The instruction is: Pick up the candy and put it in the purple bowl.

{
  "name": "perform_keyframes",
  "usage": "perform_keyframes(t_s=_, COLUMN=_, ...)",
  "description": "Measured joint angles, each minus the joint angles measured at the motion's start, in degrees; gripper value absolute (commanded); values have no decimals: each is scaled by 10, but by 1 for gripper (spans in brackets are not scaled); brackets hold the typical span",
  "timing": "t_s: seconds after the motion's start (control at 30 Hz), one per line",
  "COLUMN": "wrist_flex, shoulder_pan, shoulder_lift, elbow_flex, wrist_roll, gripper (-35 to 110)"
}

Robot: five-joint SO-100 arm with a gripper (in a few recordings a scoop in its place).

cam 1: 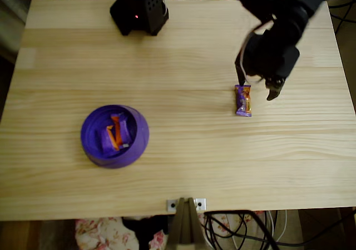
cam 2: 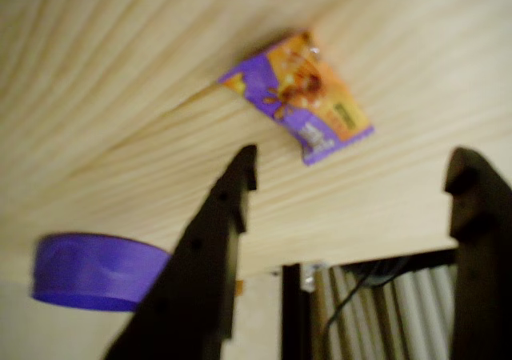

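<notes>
A candy (cam 1: 243,100) in a purple wrapper with an orange patch lies flat on the wooden table, right of centre; the wrist view shows this candy (cam 2: 302,98) just beyond the fingertips. My gripper (cam 1: 256,89) hovers over its far end, open, with nothing between the black fingers (cam 2: 228,208). The purple bowl (cam 1: 139,136) sits at the left front of the table and holds two similar wrapped sweets (cam 1: 115,134). Low on the left of the wrist view, the bowl (cam 2: 92,270) appears blurred.
The arm's black base (cam 1: 140,8) stands at the table's far edge. A metal clamp (cam 1: 187,205) grips the near edge, with cables (cam 1: 245,230) hanging below it. Bare wood lies between candy and bowl.
</notes>
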Motion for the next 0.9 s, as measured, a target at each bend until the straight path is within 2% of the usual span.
perform_keyframes(t_s=0.1, wrist_flex=87, shoulder_pan=15, shoulder_lift=-91, elbow_flex=-138, wrist_roll=-75, gripper=43)
perform_keyframes(t_s=0.2, wrist_flex=71, shoulder_pan=25, shoulder_lift=-83, elbow_flex=-161, wrist_roll=-66, gripper=37)
perform_keyframes(t_s=0.47, wrist_flex=26, shoulder_pan=29, shoulder_lift=-33, elbow_flex=-48, wrist_roll=-149, gripper=35)
perform_keyframes(t_s=0.7, wrist_flex=-57, shoulder_pan=25, shoulder_lift=59, elbow_flex=116, wrist_roll=-150, gripper=33)
perform_keyframes(t_s=0.9, wrist_flex=-76, shoulder_pan=12, shoulder_lift=65, elbow_flex=128, wrist_roll=-143, gripper=33)
